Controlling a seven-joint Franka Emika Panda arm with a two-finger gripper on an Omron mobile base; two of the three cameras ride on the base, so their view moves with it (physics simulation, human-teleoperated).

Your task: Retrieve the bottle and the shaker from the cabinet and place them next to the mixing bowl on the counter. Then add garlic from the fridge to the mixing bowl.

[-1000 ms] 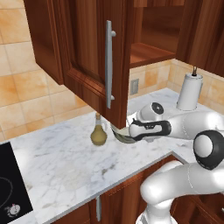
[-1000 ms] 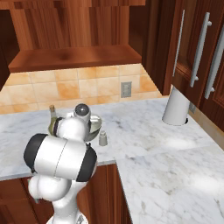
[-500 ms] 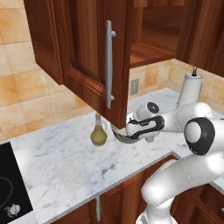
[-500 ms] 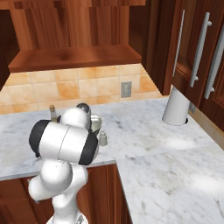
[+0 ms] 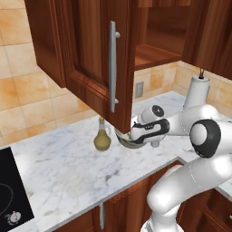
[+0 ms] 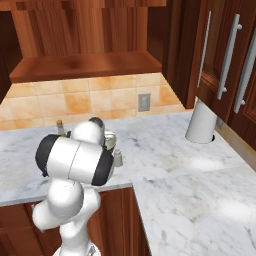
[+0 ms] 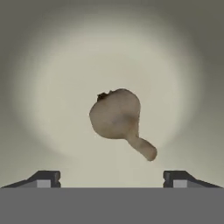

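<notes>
White marble counter (image 5: 68, 167) with grey veins, orange tile behind it, dark reddish wood above and below. In the left base view the cabinet (image 5: 90, 59) fills the top centre, its door hanging open with the silver bar handle down the middle of the frame. We see the bottle (image 5: 102, 138) standing on the marble just below the door's lower edge, centre-left, and the mixing bowl (image 5: 126, 139) just right of it, half hidden by the robot's hand. In the right base view the shaker (image 6: 117, 158) sits at left centre, close beside the arm's dark elbow, with the bowl's rim beside it; a white paper-towel roll (image 6: 202, 122) stands at the right. In the hand view the gripper (image 7: 112, 177) looks straight down into the bowl: its two tips stand wide apart at the bottom corners with nothing between them, and the garlic (image 7: 118, 117) lies free at the centre of the frame, on the bowl's pale floor as best we can tell. We judge the last step, dropping the garlic, to be at its end: bottle and shaker are by the bowl, the bulb is inside. Next we would lift the hand straight up, clear of the rim, without nudging the bowl, the bottle or the open door above.
</notes>
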